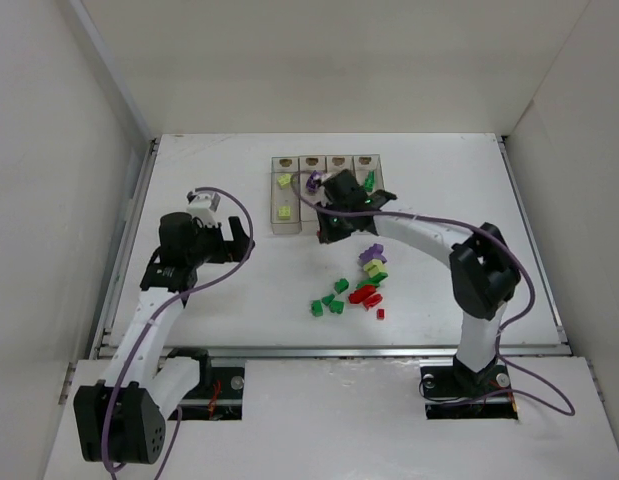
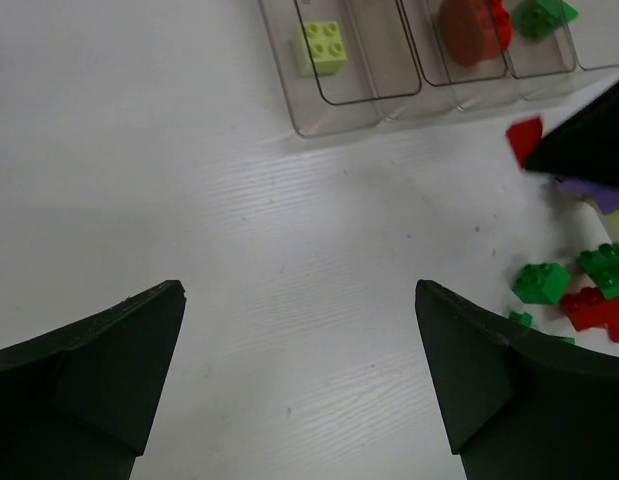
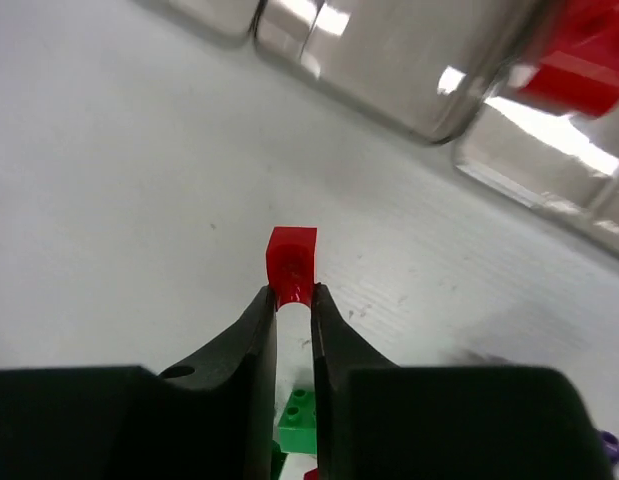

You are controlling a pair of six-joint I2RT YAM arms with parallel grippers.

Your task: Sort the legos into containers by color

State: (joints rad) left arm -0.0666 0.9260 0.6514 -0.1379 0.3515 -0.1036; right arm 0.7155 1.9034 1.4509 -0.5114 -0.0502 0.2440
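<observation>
My right gripper (image 3: 293, 295) is shut on a small red lego (image 3: 291, 262) and holds it just above the table in front of the containers (image 3: 389, 70). In the top view this gripper (image 1: 326, 232) is at the near end of the four clear containers (image 1: 285, 228). The bins hold two yellow-green legos (image 2: 324, 45), a purple one (image 1: 312, 181), red ones (image 2: 474, 30) and green ones (image 2: 544, 15). Loose red, green, purple and pale legos (image 1: 359, 285) lie in a pile on the table. My left gripper (image 2: 299, 290) is open and empty over bare table, left of the containers (image 2: 339, 125).
White walls enclose the table on the left, back and right. The right arm's elbow (image 1: 484, 265) stands to the right of the lego pile. The left arm (image 1: 179, 250) is at the left side of the table.
</observation>
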